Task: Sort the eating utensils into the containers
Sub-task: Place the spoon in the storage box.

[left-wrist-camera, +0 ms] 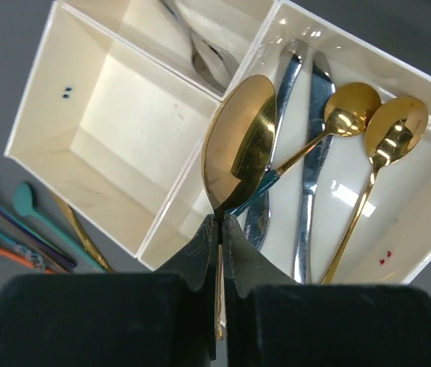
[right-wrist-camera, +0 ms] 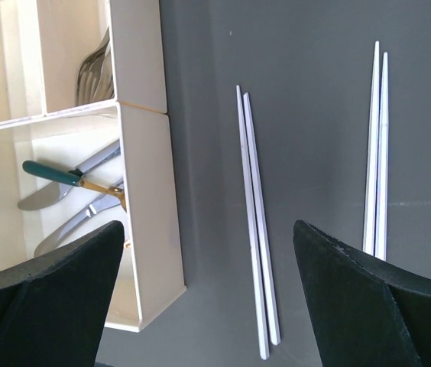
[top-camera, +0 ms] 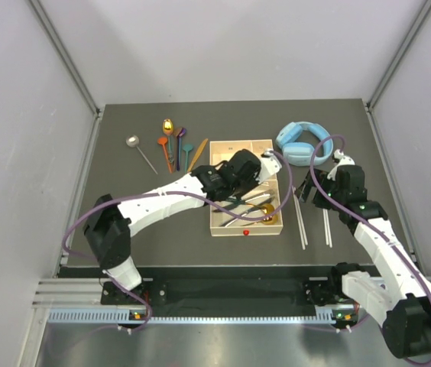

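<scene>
My left gripper (top-camera: 255, 177) (left-wrist-camera: 221, 223) is shut on the handle of a gold spoon (left-wrist-camera: 240, 153) and holds it over the large section of the cream tray (top-camera: 231, 231) (left-wrist-camera: 171, 222). In that section lie two more gold spoons (left-wrist-camera: 349, 107), silver knives (left-wrist-camera: 311, 176) and a teal-handled piece (right-wrist-camera: 51, 173). Forks (left-wrist-camera: 208, 57) lie in one small section. My right gripper (top-camera: 307, 191) (right-wrist-camera: 206, 229) is open over the table, right of the tray, next to two pairs of pale chopsticks (right-wrist-camera: 255, 222) (right-wrist-camera: 377, 153) (top-camera: 301, 222).
Left of the tray lie loose utensils: a gold spoon (top-camera: 168, 126), orange (top-camera: 164, 149), purple (top-camera: 177, 141) and teal spoons (top-camera: 186, 149), a wooden knife (top-camera: 198, 153) and a silver spoon (top-camera: 135, 145). Light-blue headphones (top-camera: 303, 143) sit behind the right gripper.
</scene>
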`<action>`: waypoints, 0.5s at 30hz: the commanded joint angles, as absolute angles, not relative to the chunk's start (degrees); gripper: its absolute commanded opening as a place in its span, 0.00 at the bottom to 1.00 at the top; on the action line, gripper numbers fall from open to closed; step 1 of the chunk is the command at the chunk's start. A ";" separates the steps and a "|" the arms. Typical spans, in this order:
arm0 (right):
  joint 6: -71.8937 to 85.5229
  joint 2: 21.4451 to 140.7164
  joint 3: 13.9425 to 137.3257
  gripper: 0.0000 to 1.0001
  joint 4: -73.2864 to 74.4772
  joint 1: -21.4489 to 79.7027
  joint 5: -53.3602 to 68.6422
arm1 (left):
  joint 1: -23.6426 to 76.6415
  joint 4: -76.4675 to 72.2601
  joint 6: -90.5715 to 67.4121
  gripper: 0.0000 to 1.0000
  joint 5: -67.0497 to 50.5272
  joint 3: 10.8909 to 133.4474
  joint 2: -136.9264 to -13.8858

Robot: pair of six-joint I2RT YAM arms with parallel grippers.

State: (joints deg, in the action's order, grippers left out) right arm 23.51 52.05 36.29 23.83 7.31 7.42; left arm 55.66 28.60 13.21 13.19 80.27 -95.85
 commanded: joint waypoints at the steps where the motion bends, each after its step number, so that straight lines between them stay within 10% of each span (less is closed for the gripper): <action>1: 24.08 51.33 36.04 0.92 21.27 6.59 8.00 | 55.72 23.64 14.06 0.00 3.03 79.98 -98.08; 15: 24.61 51.24 34.72 0.92 20.30 6.24 8.44 | 56.34 22.50 12.31 0.00 -7.82 75.59 -104.67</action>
State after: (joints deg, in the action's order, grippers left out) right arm 24.14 51.88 34.48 22.52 6.94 7.88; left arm 56.05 25.65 13.23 -4.38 76.25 -102.78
